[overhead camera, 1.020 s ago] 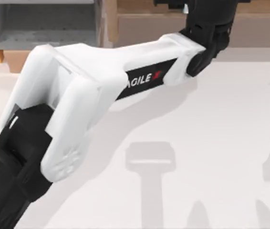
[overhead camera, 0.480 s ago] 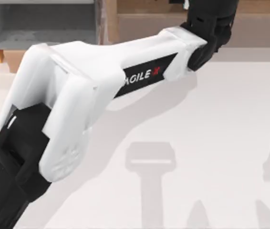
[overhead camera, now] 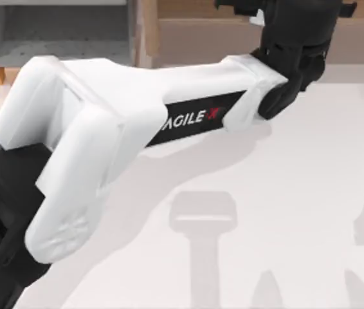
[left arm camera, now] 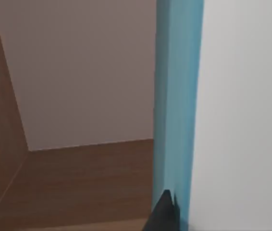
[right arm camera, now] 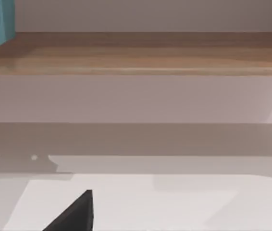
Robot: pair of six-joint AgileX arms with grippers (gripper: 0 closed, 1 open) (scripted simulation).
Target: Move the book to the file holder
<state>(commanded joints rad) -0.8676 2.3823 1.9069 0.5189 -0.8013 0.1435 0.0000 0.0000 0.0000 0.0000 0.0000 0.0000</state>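
My left hand (left arm camera: 162,214) sits against the upright book (left arm camera: 177,96) over the brown shelf (left arm camera: 78,187); grip state unclear.

Colours of book, file holder and shelf.
The book (left arm camera: 177,96) was teal-blue; the file holder (overhead camera: 60,32) grey inside; the shelf (right arm camera: 136,53) brown wood.

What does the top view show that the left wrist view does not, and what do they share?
Top view alone: the left arm reaching across the table toward the long wooden shelf, and the grey file holder at the far left. Left wrist view alone: the teal book very close, standing upright beside one dark fingertip of the left gripper, and a brown wooden corner. Both show brown wooden surfaces at the back.
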